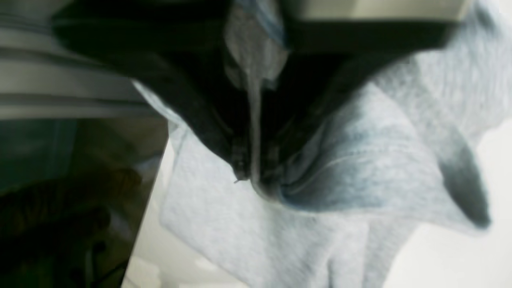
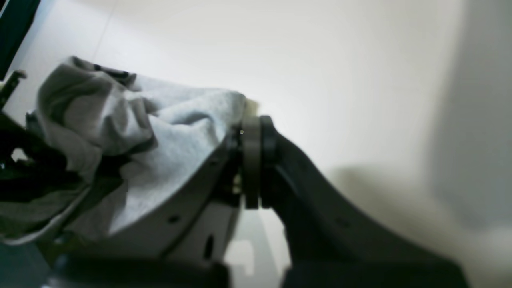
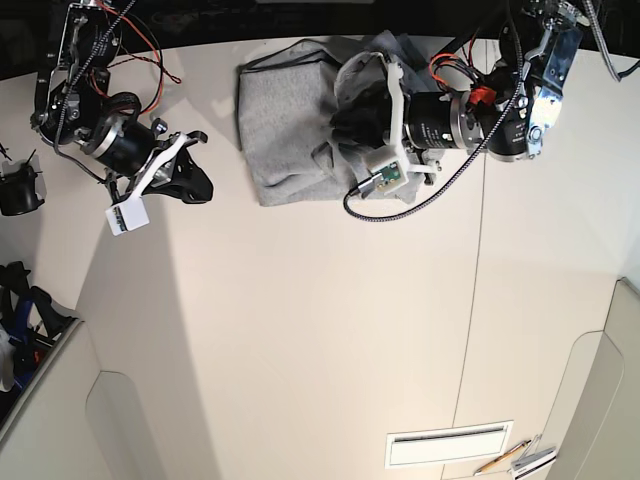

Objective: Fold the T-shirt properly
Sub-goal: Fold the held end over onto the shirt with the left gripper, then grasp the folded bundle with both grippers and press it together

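T-shirt pinched in left claw, no print or label legible; right claw closed, empty.

From overhead the left gripper sits over the T-shirt, its fingertips lost against cloth. Both wrist views are blurred. The T-shirt's far edge disappears beneath that arm, and the left wrist view cuts its folds off.

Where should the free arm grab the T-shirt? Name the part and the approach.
Grip the T-shirt at its near-left corner, which lies flat and exposed on the table. The right gripper, shut and empty, can probably reach it from its own side; the left gripper already pinches the bunched opposite side.
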`<state>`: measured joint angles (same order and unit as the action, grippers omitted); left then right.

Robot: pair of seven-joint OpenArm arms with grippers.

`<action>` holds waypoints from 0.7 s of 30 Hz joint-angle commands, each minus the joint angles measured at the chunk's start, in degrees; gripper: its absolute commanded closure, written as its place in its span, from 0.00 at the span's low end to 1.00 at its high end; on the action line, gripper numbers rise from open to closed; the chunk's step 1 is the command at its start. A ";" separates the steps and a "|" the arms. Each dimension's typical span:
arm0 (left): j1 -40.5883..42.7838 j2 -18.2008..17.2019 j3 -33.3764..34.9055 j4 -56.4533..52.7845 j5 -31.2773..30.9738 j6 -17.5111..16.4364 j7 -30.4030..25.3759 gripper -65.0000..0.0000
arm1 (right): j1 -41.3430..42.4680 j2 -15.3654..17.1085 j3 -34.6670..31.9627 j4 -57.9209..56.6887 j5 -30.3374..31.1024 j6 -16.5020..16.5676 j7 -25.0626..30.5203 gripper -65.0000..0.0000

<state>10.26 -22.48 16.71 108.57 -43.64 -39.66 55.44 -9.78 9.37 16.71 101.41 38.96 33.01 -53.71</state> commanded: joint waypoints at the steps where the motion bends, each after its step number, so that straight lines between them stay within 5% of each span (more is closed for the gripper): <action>1: -0.61 0.50 -0.13 0.57 -1.75 -0.34 -1.46 0.76 | 0.55 0.26 0.15 1.11 1.14 0.22 0.94 1.00; 6: -0.59 2.89 -0.13 0.57 -8.37 -0.34 -1.68 0.44 | 0.55 0.26 0.15 1.11 1.97 0.22 0.96 1.00; 15: -3.63 4.68 -1.40 1.01 -16.33 -0.34 -1.07 0.42 | 0.52 -0.28 0.15 1.11 6.49 0.44 -0.70 0.77; 19: -4.33 4.52 -2.45 3.65 -17.29 -0.34 1.38 0.42 | 0.37 -3.63 -0.61 1.11 12.35 1.51 -6.38 0.51; 21: -4.52 4.52 -3.93 5.22 -17.27 -0.34 2.10 0.42 | 0.35 -5.31 -2.25 1.11 14.05 1.51 -8.15 0.47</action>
<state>6.66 -17.78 13.15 112.81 -59.44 -39.53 58.70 -9.98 3.86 14.39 101.41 51.68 33.93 -62.65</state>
